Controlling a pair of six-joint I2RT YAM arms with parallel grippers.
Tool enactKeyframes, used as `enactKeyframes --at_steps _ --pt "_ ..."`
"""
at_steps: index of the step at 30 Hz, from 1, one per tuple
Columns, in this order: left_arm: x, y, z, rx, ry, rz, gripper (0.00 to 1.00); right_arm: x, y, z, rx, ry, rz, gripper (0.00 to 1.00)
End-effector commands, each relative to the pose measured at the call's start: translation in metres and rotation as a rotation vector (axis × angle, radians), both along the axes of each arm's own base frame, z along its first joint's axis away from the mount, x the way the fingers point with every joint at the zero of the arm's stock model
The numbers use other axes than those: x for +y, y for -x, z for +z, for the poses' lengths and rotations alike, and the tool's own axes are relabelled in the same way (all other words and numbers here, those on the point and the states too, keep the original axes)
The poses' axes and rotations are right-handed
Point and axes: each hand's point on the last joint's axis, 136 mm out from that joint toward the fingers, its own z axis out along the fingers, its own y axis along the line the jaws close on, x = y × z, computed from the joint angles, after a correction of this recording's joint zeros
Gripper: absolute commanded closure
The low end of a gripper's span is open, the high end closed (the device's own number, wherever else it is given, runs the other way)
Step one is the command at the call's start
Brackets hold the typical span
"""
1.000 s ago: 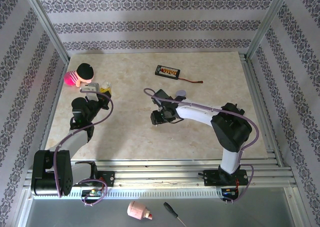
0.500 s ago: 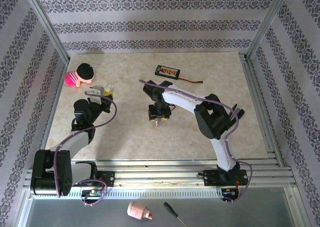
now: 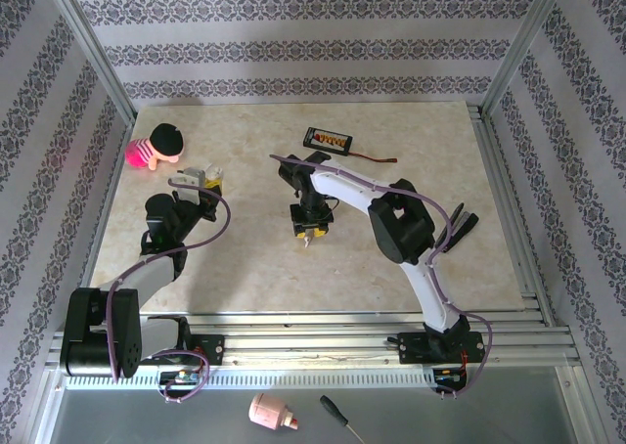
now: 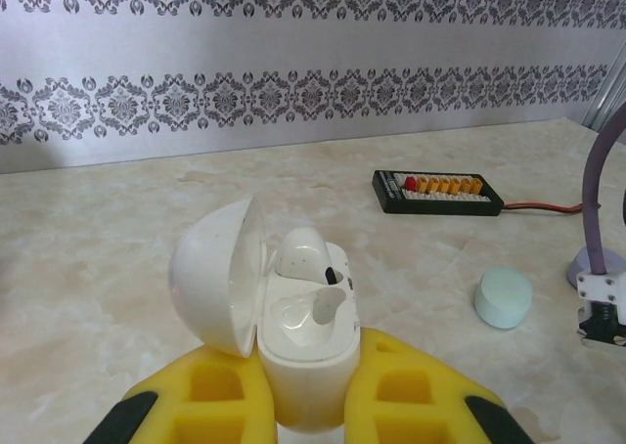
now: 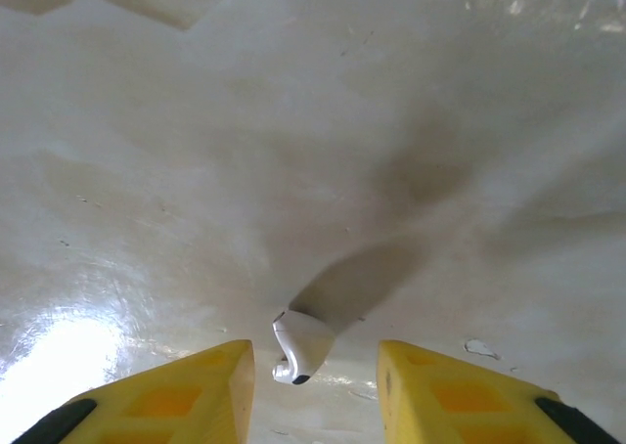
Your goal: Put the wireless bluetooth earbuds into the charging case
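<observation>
My left gripper (image 4: 301,405) is shut on an open white charging case (image 4: 305,351), held upright with its lid (image 4: 215,273) swung left. One whitish earbud (image 4: 301,253) sits in the far slot; the near slot is bare. In the top view this gripper (image 3: 201,185) is at the table's left. My right gripper (image 5: 315,366) points down at the table, open, with a whitish earbud (image 5: 300,344) lying loose between its yellow fingers (image 5: 196,390), touching neither. In the top view the right gripper (image 3: 308,227) is near the table's middle.
A black board with a red wire (image 3: 327,140) lies at the back. A doll (image 3: 156,147) lies at the back left. A mint-green case (image 4: 504,295) and a lavender piece (image 4: 597,265) sit right of the held case. A screwdriver (image 3: 337,417) lies below the table edge.
The right arm has shifted its elbow to the left and its gripper has turned to point down at the table. The left gripper with the case shifted slightly.
</observation>
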Motion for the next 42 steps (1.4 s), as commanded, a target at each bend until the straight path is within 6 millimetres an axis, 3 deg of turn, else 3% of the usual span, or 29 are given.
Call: enactKeyframes --at_steps 1,14,20,23,28,34,42 --pt "-0.009 0.000 0.008 -0.049 -0.019 -0.041 1.00 -0.004 0.002 -0.006 0.037 0.026 0.014 0.63" --pt "-0.012 0.000 0.007 -0.047 -0.012 -0.061 1.00 -0.002 0.002 -0.023 0.066 0.027 0.010 0.69" --pt "-0.012 0.000 0.007 -0.045 -0.008 -0.062 1.00 0.002 0.005 -0.020 0.072 -0.004 -0.018 0.73" --pt "-0.013 0.000 0.008 -0.048 -0.006 -0.066 1.00 0.006 0.007 -0.016 0.075 -0.040 -0.042 0.63" --pt "-0.013 0.000 0.009 -0.050 -0.006 -0.065 1.00 0.003 0.010 -0.003 0.044 -0.042 -0.057 0.63" --pt "-0.014 0.000 0.008 -0.051 0.000 -0.070 1.00 0.006 0.014 0.008 0.027 -0.079 -0.098 0.55" --pt "-0.015 0.001 0.007 -0.050 -0.002 -0.072 1.00 0.018 0.010 0.003 0.026 -0.129 -0.129 0.55"
